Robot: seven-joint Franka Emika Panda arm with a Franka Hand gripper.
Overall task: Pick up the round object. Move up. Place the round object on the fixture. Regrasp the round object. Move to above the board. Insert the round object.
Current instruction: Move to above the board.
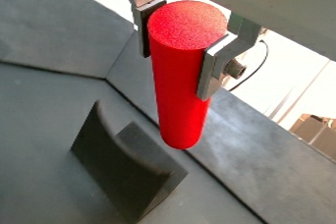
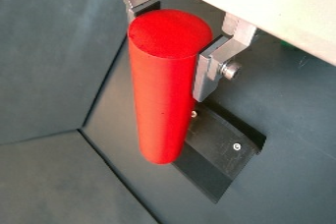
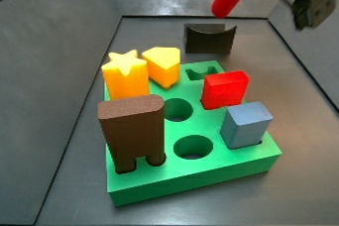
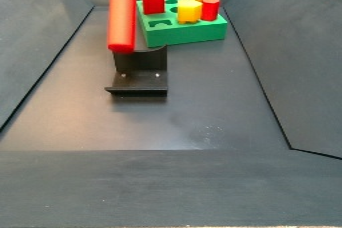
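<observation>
The round object [image 1: 180, 81] is a smooth red cylinder peg, and my gripper [image 1: 182, 46] is shut on its upper end, one silver finger [image 1: 215, 67] on each side. Both wrist views show this grip; the peg [image 2: 160, 85] hangs down from the gripper [image 2: 171, 33]. The fixture [image 1: 121, 164], a dark block with a curved notch, stands on the floor just under the peg's free end and apart from it [image 2: 218, 154]. In a side view the peg [image 4: 122, 12] hovers over the fixture [image 4: 138, 78]. Beyond them lies the green board [image 4: 194, 32]. The board [image 3: 199, 161] has open round holes.
On the board stand a brown arch block [image 3: 133, 131], a yellow star [image 3: 123, 73], a yellow block [image 3: 163, 64], a red block [image 3: 227, 87] and a grey-blue cube [image 3: 247, 124]. Sloping dark walls [image 4: 40, 72] enclose the floor.
</observation>
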